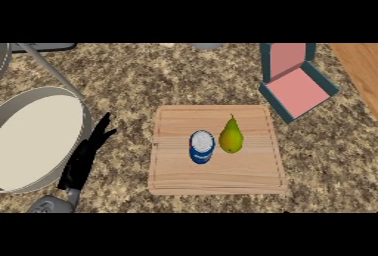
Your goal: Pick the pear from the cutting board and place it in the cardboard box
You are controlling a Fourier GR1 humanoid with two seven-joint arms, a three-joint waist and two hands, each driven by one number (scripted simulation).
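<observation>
A yellow-green pear lies on the wooden cutting board at the counter's middle, its stem pointing away from me. Close to its left stands a blue and white can. The box, teal outside and pink inside with its lid raised, sits at the back right, apart from the board. My left hand rests open at the left, fingers up, between a large pan and the board. My right hand is not in the picture.
A large round grey pan with a pale inside fills the left side, its long handle running toward the back. A wooden surface borders the speckled counter at the far right.
</observation>
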